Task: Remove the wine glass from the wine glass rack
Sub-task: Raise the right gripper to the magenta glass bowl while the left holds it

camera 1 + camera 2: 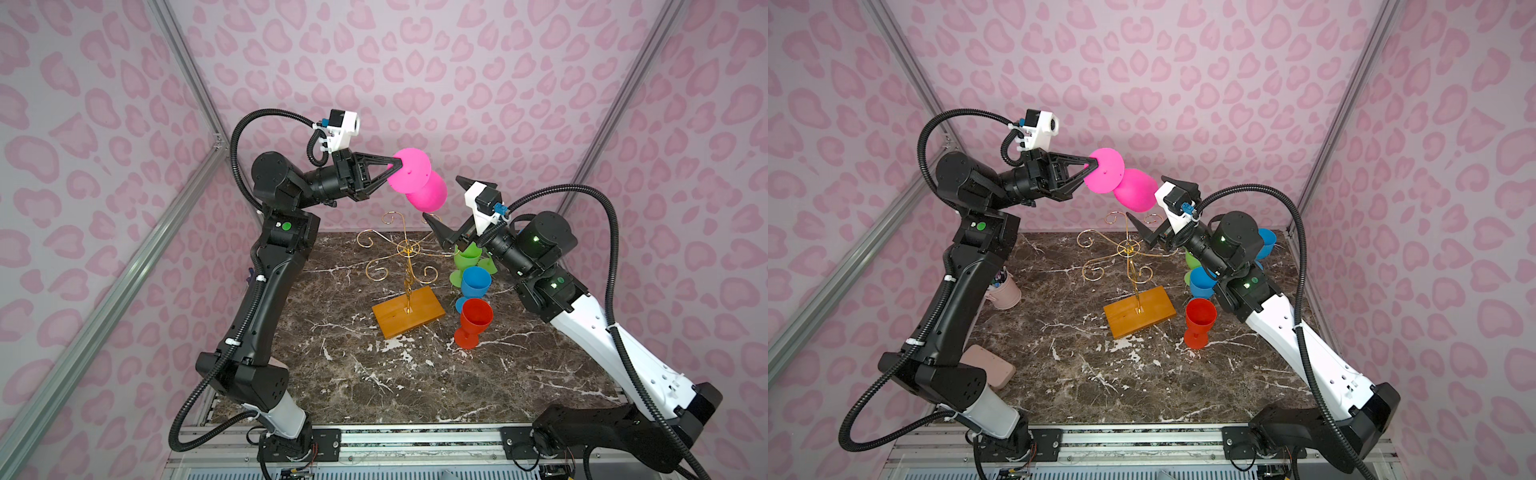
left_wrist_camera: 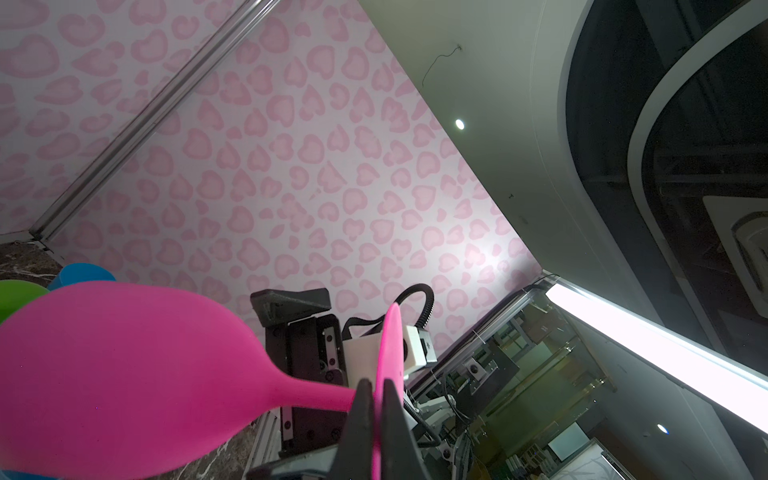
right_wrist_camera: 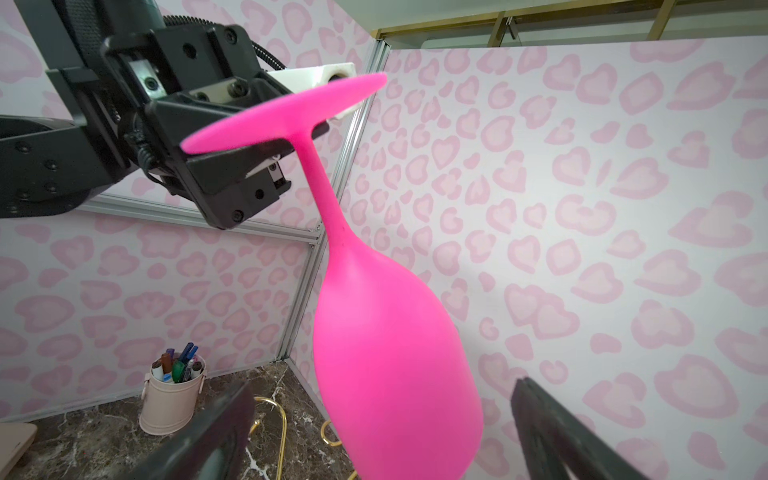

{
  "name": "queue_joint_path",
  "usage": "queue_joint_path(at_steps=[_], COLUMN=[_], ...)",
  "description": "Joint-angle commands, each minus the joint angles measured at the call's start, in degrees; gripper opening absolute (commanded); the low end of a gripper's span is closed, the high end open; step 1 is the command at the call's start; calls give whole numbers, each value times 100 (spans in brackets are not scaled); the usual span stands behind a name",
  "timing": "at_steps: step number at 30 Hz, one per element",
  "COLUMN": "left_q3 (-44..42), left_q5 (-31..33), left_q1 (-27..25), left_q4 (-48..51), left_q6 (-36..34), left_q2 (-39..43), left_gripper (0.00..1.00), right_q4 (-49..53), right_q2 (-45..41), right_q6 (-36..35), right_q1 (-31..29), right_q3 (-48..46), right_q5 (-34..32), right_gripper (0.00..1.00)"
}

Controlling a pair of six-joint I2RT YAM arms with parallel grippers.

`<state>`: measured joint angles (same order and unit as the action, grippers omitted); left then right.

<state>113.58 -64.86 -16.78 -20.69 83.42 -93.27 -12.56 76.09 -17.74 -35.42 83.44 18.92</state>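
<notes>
Left gripper [image 1: 397,166]: fingers closed together on the rim of the foot of the pink wine glass [image 1: 428,193]. The left wrist view confirms this, with the foot pinched edge-on between the two fingertips [image 2: 376,386].

Wine glass: raised in the air at the far middle of the scene and carried only by that foot. It is inverted and tilted, so the foot is uppermost at the left gripper and the bowl hangs down and to the right of it. In the right wrist view the stem [image 3: 322,195] is bare, with no wire around it.

Wine glass rack [image 1: 407,249]: standing upright on its wooden base [image 1: 399,318] at the middle of the marble table [image 1: 374,374]. The glass is above its far arms. All arms visible in both top views are bare.

Right gripper [image 1: 442,198]: fingers spread wide, one on each side of the bowl. The right wrist view shows a gap on both sides [image 3: 380,395], so there is no contact.

Other items: green [image 1: 467,255], blue [image 1: 476,280] and red [image 1: 476,316] glasses stand on the table right of the rack.
</notes>
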Motion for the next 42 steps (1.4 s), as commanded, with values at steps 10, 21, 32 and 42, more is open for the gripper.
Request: queue_joint_path(at_steps=[10,21,32,42], left_q3=[-117,-169,-58,136], left_q5=[-99,-196,-117,105], left_q1=[-177,-265,-265,-256], left_q4=[-252,-302,-383,-216], left_q6=[188,353,509,-285], left_q2=[165,170,106,83], left_gripper=[4,4,4,54], right_q4=[-242,-371,-314,1030], right_q2=[683,808,642,345], right_q6=[-179,-98,65,747], right_q1=[-9,-9,-27,-18], right_q3=[585,553,397,837], right_q5=[-93,-195,-283,-669], right_gripper=[98,92,75,66])
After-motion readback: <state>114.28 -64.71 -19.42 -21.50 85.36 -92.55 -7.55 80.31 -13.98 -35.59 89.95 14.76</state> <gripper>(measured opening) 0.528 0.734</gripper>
